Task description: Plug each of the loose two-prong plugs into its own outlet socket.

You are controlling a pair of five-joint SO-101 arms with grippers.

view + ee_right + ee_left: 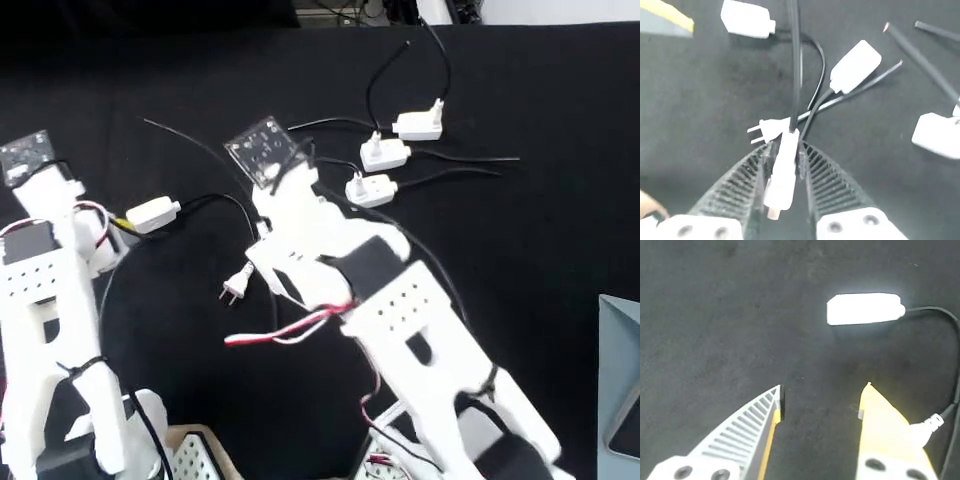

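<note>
My right gripper (785, 146) is shut on a white two-prong plug (781, 172), whose black cable (794, 55) runs away over the black table. Just past its fingertips a second loose plug (771, 130) lies flat; in the high view that plug (235, 285) lies beside the middle arm. A white outlet socket (856, 66) lies a little farther on. My left gripper (822, 387) is open and holds nothing. It hovers a short way from another white socket (865, 309), which the high view shows as the socket (152, 212) by the left arm.
Three white adapter blocks with black cables sit at the back: one (418, 125), one (385, 152) and one (370, 188). Loose black cables (460, 158) cross the cloth. A grey box (620, 380) stands at the right edge, and perforated mounts (195, 455) at the front.
</note>
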